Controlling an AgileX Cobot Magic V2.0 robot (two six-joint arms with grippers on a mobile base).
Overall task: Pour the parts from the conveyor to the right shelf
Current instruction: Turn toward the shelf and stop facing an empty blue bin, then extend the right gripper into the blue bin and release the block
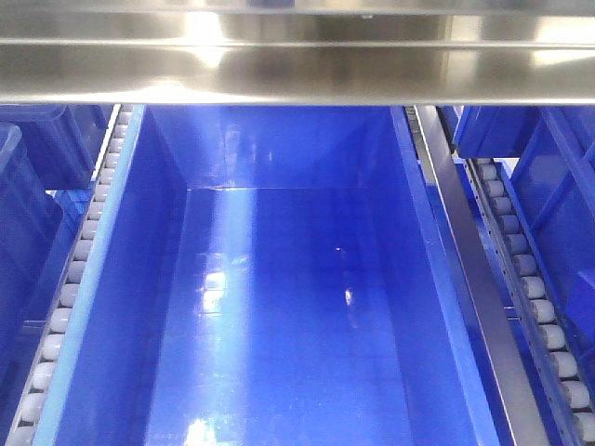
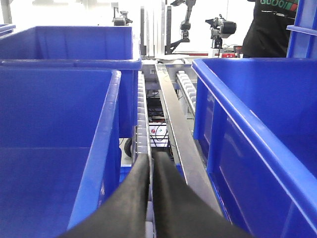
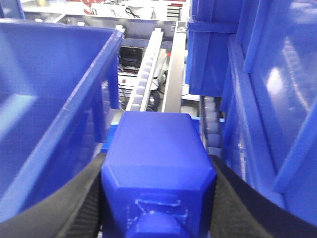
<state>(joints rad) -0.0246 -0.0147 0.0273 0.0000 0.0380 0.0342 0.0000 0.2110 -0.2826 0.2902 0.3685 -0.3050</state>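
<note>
In the right wrist view, my right gripper (image 3: 158, 166) is shut on one of the parts, a bright blue block (image 3: 157, 158) with a rounded nub facing the camera. It hangs over a roller track (image 3: 143, 79) of the right shelf, between two blue bins (image 3: 54, 109). My left gripper (image 2: 150, 157) is shut with nothing in it, its black fingers (image 2: 130, 198) pressed together above a roller track (image 2: 142, 124) between bins. The front view shows a large bare blue bin (image 1: 279, 316) under the shelf's steel beam (image 1: 297, 74). No gripper appears there. The conveyor is out of view.
White roller tracks (image 1: 525, 279) and a steel rail (image 1: 469, 269) run along both sides of the middle bin. More blue bins (image 2: 247, 129) stand left and right. Beyond the shelf, other robot arms (image 2: 185, 25) and a person in black (image 2: 267, 29) stand.
</note>
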